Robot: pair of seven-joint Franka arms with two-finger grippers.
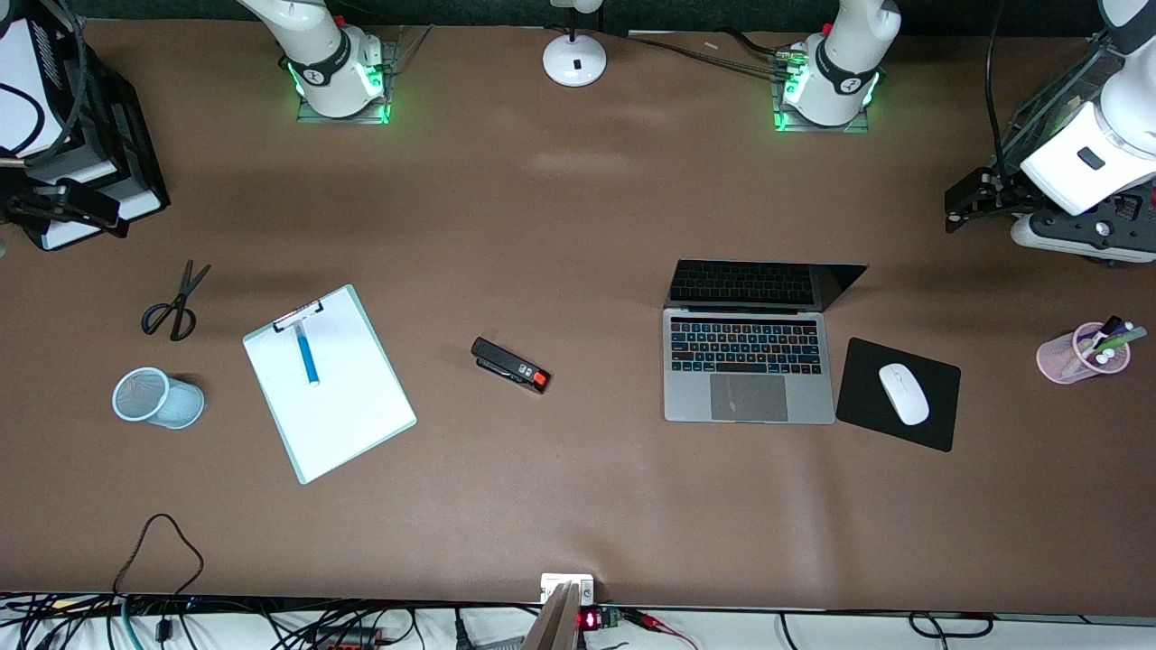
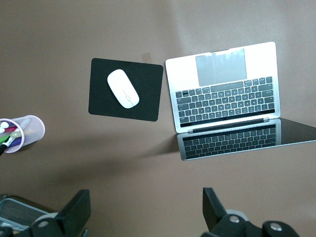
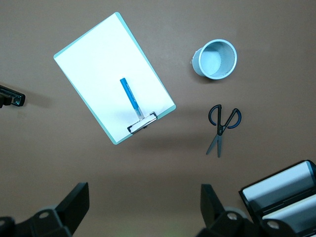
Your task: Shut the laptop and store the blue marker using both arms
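The silver-grey laptop (image 1: 748, 366) stands open on the brown table, its dark screen (image 1: 763, 284) tilted up; it also shows in the left wrist view (image 2: 222, 89). The blue marker (image 1: 307, 354) lies on a white clipboard (image 1: 348, 406) toward the right arm's end, and shows in the right wrist view (image 3: 131, 98). My left gripper (image 2: 145, 195) is open and empty, high over bare table near the laptop; in the front view it shows at the table's edge (image 1: 962, 203). My right gripper (image 3: 144, 190) is open and empty, high over bare table near the clipboard (image 3: 98, 59).
A white mouse (image 1: 903, 393) on a black mouse pad (image 1: 935, 424) lies beside the laptop. A pink cup of markers (image 1: 1079, 354) stands at the left arm's end. A light-blue mesh cup (image 1: 158, 397) stands upright near scissors (image 1: 176, 302). A black stapler (image 1: 510, 364) lies mid-table.
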